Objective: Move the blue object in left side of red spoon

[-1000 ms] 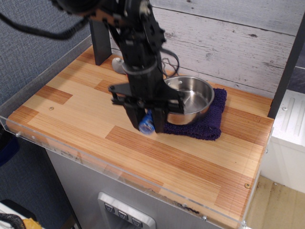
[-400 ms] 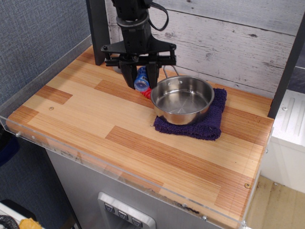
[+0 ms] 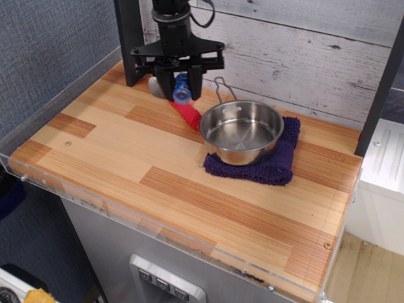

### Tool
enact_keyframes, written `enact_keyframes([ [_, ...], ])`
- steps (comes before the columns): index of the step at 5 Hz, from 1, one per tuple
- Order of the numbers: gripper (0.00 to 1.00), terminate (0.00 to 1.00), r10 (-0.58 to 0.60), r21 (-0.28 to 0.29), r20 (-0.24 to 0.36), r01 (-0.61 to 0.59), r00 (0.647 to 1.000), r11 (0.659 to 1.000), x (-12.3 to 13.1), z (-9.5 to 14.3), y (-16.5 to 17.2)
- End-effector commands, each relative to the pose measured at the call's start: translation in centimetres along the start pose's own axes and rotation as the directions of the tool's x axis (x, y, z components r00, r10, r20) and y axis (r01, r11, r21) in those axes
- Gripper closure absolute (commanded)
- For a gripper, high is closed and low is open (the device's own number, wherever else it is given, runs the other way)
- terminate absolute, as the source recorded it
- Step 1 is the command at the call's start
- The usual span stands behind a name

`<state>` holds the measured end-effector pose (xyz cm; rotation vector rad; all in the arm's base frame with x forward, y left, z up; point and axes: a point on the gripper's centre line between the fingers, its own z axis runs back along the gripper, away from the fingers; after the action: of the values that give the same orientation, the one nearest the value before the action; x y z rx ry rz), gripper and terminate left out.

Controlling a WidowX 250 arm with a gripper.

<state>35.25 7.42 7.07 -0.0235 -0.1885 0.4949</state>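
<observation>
My gripper (image 3: 179, 88) is shut on the blue object (image 3: 182, 88), a small blue cylinder held tilted between the fingers, above the back of the wooden table. The red spoon (image 3: 187, 113) lies just below and in front of it, its ribbed red handle pointing toward the saucepan. Its silver bowl (image 3: 154, 84) shows partly behind the left finger. The blue object hangs over the spoon's upper end, apart from the table.
A steel saucepan (image 3: 242, 131) with a wire handle stands on a dark purple-blue cloth (image 3: 271, 165) at the right of the spoon. A black post (image 3: 129, 44) stands at the back left. A clear rim (image 3: 57, 88) runs along the table's left and front edges.
My gripper has carried the blue object from in front of the saucepan back and left, to above the spoon near the back wall. The spoon's red handle has come into view.
</observation>
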Motion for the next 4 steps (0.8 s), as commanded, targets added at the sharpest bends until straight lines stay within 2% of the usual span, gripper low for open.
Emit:
enact_keyframes([
  [1,1.0,0.0,0.095,0.028,0.022,-0.096,0.995,0.995,2.5,-0.4,4.0],
  [4,1.0,0.0,0.166,0.063,-0.015,-0.165,0.986,0.984,3.3,-3.7,5.2],
])
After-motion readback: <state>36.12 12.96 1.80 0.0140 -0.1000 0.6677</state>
